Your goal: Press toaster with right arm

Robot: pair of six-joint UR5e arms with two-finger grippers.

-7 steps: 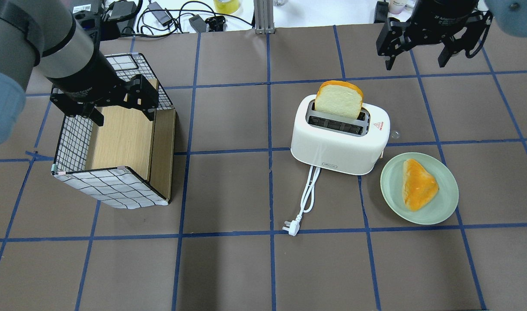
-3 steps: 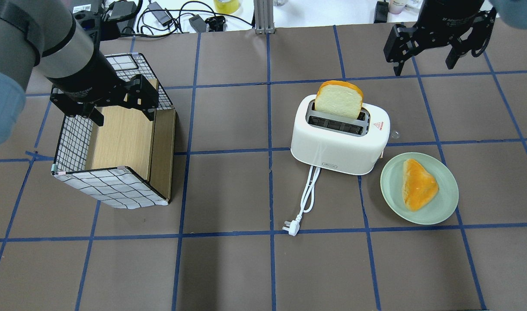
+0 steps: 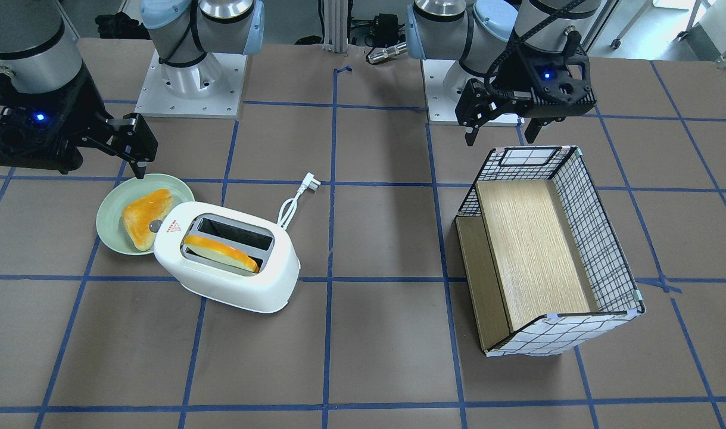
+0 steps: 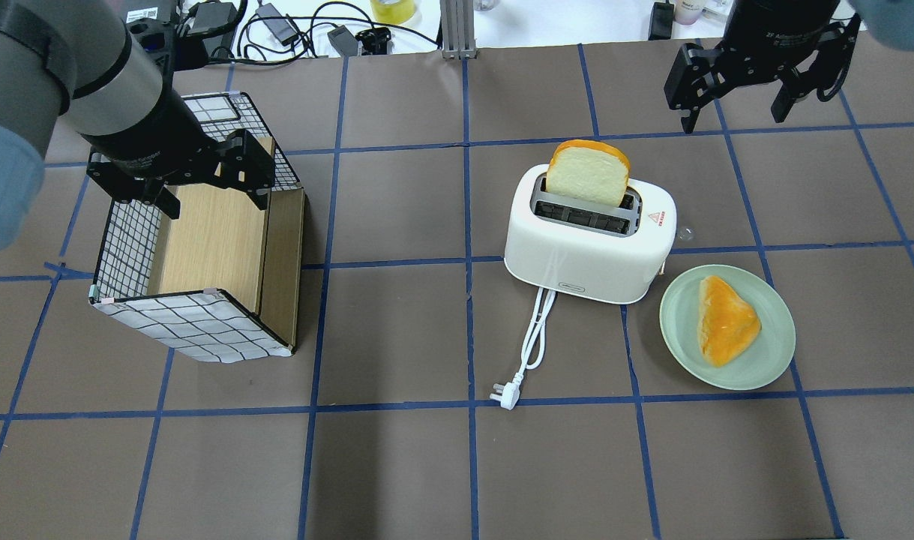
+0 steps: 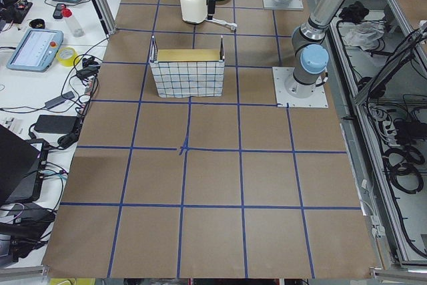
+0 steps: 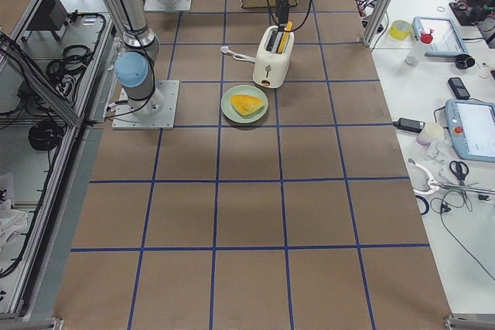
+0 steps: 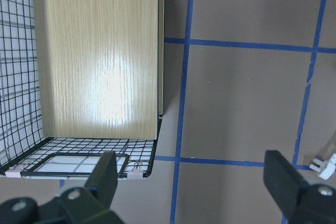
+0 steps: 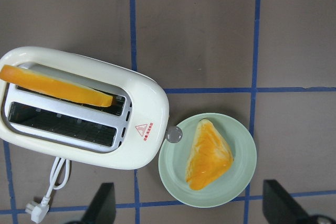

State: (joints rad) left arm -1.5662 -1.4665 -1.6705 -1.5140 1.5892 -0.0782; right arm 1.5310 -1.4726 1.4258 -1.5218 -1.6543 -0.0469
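The white two-slot toaster (image 4: 588, 247) stands mid-table, with a bread slice (image 4: 585, 174) upright in its far slot. Its small grey button (image 8: 174, 135) is on the end that faces the plate, beside the red triangle mark (image 8: 143, 129). Its white cord and plug (image 4: 504, 396) lie towards the robot. My right gripper (image 4: 730, 120) is open and empty. It hangs high, to the right of the toaster, apart from it. In the right wrist view the toaster (image 8: 84, 108) lies below, left of the open fingers (image 8: 102, 203). My left gripper (image 4: 217, 196) is open over the basket.
A pale green plate (image 4: 681, 300) with an orange-crusted bread piece (image 4: 725, 319) sits right of the toaster, close to its button end. A wire basket with a wooden floor (image 4: 194, 326) stands at the left. Cables and small items lie past the table's far edge.
My right gripper has barely moved, still open. The left arm, toaster and bread have not moved.
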